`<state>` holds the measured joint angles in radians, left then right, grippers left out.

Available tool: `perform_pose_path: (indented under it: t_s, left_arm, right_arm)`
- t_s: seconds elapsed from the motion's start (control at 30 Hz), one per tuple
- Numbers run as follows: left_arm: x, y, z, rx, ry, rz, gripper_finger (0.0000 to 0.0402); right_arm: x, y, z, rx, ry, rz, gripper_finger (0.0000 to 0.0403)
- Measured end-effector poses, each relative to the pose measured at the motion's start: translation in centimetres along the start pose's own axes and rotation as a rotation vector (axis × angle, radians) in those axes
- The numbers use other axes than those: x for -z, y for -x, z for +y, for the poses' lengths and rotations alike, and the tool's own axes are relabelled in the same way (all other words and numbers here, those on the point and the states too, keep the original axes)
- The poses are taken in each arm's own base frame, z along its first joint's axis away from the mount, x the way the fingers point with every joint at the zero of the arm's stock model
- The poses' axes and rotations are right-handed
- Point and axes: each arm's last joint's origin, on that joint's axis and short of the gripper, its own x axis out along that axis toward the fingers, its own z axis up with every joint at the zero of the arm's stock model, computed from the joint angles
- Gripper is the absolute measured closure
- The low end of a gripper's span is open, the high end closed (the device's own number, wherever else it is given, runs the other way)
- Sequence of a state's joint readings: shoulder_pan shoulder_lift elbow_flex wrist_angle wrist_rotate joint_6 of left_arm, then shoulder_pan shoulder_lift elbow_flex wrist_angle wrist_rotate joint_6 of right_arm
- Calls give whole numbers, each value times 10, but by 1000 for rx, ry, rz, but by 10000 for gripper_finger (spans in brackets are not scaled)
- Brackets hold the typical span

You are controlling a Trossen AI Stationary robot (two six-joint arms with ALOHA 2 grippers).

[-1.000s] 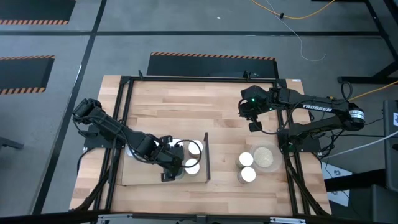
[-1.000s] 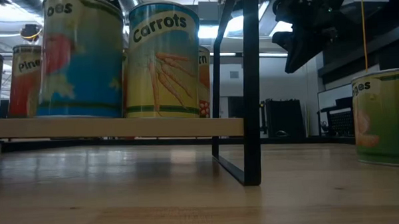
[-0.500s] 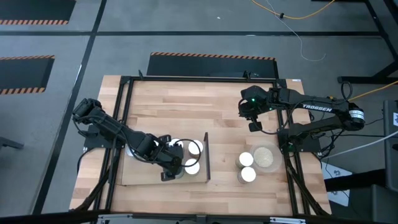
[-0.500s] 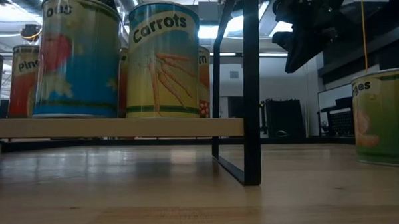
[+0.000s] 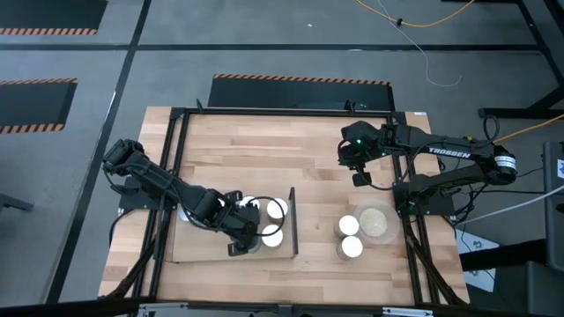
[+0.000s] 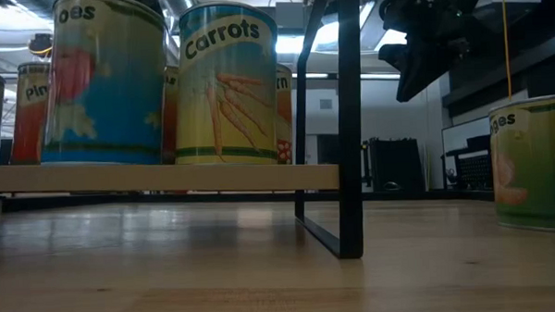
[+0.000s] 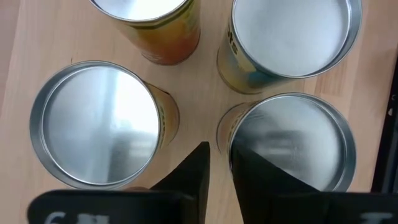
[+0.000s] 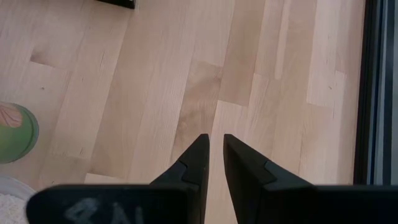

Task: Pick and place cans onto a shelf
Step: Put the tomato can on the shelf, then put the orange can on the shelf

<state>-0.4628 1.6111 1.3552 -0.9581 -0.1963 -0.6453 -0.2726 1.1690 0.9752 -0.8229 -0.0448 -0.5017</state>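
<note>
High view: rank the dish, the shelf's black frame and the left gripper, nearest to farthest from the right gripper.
1. Dish: on the table's right side, just below the right gripper in the picture.
2. Black frame: mid-table, at the right end of the shelf.
3. Left gripper: over the shelf, farthest left.

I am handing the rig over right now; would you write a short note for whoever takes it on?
Left gripper: slightly open, empty, low among the cans on the shelf.
Right gripper: slightly open, empty, above the bare tabletop, towards its far side.
Done: at least four cans stand on the shelf.
Left: two more cans stand on the tabletop beside the beige dish; shelve them.
</note>
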Motion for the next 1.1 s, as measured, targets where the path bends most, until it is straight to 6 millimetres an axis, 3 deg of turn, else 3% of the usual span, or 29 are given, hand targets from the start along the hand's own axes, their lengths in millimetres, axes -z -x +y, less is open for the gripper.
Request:
perform_pose_path:
  t_s: [0.23,0.73,0.87,1.1]
  left_arm:
    - [-4,4,1,12,16,-11,346]
    - [-30,45,-6,73,-111,-140,346]
    - [-39,54,-2,54,-153,-197,346]
    - [-48,52,10,-10,-131,-229,346]
  right_arm:
    - [0,0,0,0,0,0,350]
    - [-2,0,-1,10,1,-17,350]
    - [-11,1,-4,12,5,-127,350]
    - [-25,4,-2,-168,-49,-350,350]
